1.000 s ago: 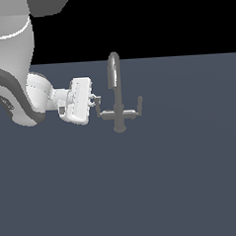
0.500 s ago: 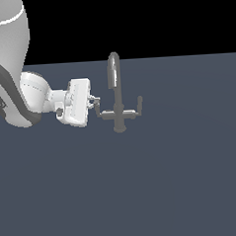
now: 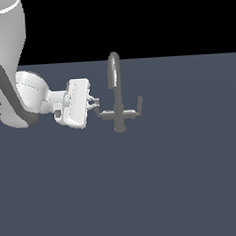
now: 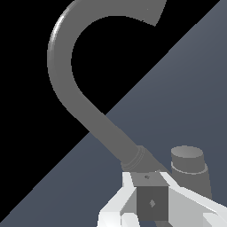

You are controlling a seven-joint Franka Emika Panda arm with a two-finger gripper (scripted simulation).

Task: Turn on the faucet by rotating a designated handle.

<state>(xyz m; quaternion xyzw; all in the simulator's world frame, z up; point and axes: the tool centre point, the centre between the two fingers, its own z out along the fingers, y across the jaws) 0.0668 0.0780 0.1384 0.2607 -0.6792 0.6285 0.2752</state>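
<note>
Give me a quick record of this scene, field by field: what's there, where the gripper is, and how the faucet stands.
surface: flat grey-blue tabletop
faucet: grey, upright, arched spout
handles: two short rods, one at each end of the crossbar
gripper: at the handle end on the exterior view's left
gripper state: fingers on either side of a handle rod; contact unclear
far handle: free, upright

Matt grey metal faucet (image 3: 117,98); smooth white plastic end effector (image 3: 93,104).

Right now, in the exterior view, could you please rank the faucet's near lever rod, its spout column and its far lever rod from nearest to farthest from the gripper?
1. Near lever rod, at the gripper.
2. Spout column, at the faucet's centre.
3. Far lever rod, on the exterior view's right.
</note>
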